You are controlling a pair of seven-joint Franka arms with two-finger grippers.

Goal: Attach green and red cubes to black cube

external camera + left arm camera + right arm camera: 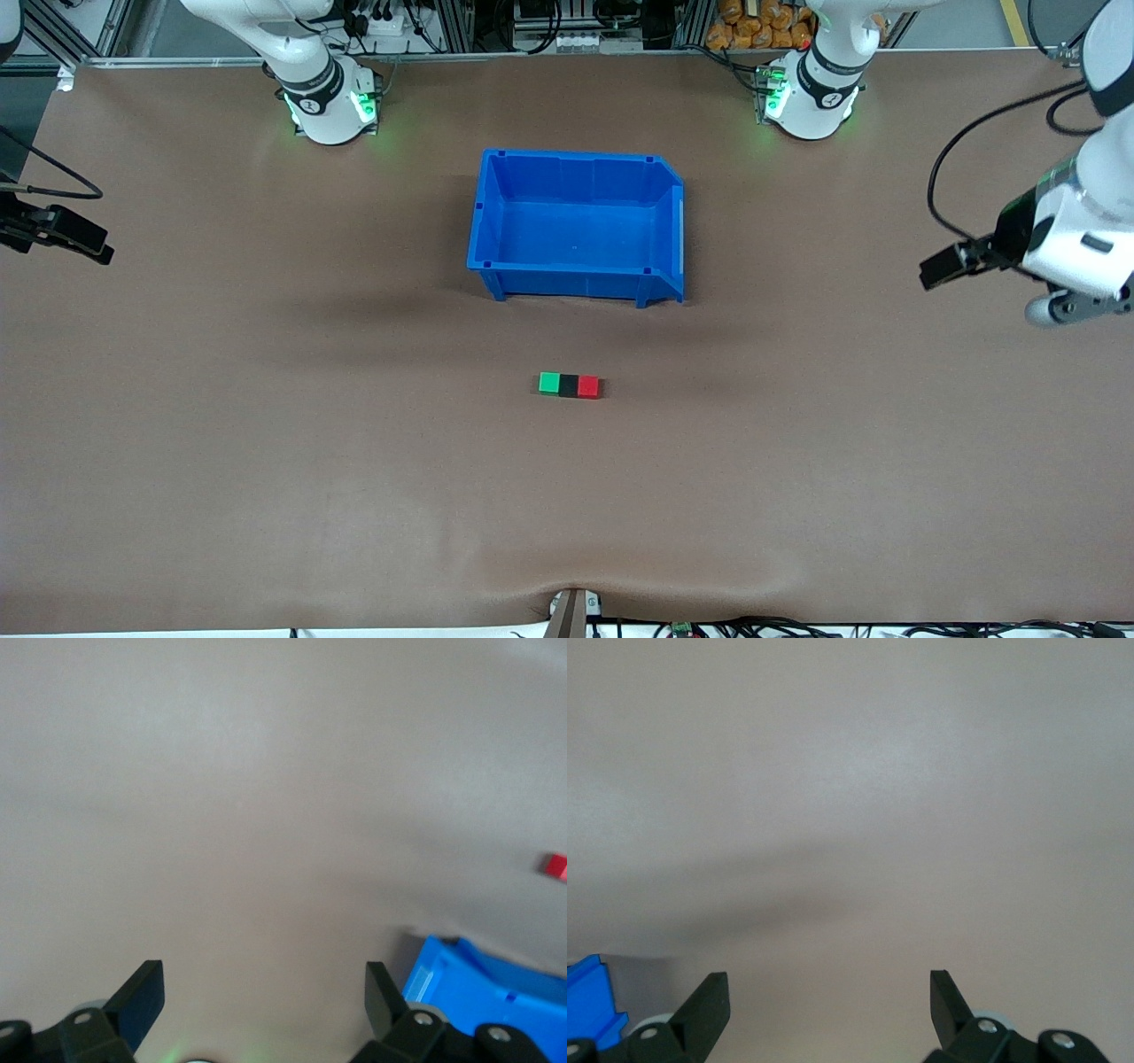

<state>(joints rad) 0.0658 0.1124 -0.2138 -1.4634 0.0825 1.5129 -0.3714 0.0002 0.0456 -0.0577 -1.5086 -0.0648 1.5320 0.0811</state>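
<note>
The green cube [549,383], the black cube [569,385] and the red cube [588,386] lie touching in one row on the brown table, black in the middle, nearer to the front camera than the blue bin [576,228]. The red cube also shows at the edge of the left wrist view [555,867]. My left gripper [941,267] is open and empty, up in the air over the left arm's end of the table. My right gripper [84,241] is open and empty, up over the right arm's end of the table. Both are well apart from the cubes.
The blue bin holds nothing; a corner of it shows in the left wrist view [478,988] and in the right wrist view [589,1001]. The brown table cover has no wrinkle at the front edge [571,589].
</note>
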